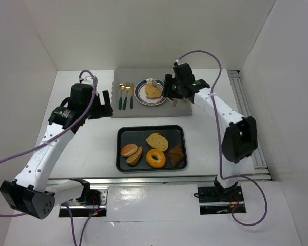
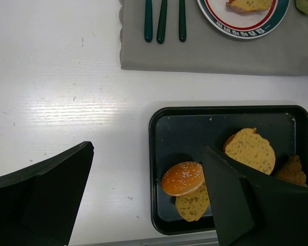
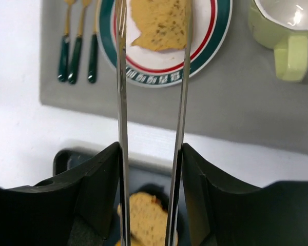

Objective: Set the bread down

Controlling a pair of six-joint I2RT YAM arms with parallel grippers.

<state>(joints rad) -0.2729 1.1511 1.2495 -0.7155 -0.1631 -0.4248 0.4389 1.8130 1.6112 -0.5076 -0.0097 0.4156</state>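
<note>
The right gripper [image 3: 151, 148], part-way open, clamps thin metal tongs [image 3: 122, 77] from outside. Their spread tips straddle the seeded tan bread slice [image 3: 161, 23], which lies on the round white plate with green and red rim [image 3: 205, 56] on the grey mat [image 3: 236, 113] at the table's far edge. The left gripper [image 2: 146, 154] gapes wide, holding nothing, above the white table, left of the black rectangular tray [image 2: 154, 169]. Only the right wrist view clearly shows the pale green mug [image 3: 285, 31]; only the top view shows the ring-shaped brown bagel [image 1: 155, 158].

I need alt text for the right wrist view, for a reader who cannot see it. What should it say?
The right gripper holds metal tongs whose open tips flank a bread slice lying on a plate. The plate sits on a grey mat, with green-handled cutlery to its left and a green mug to its right.
</note>
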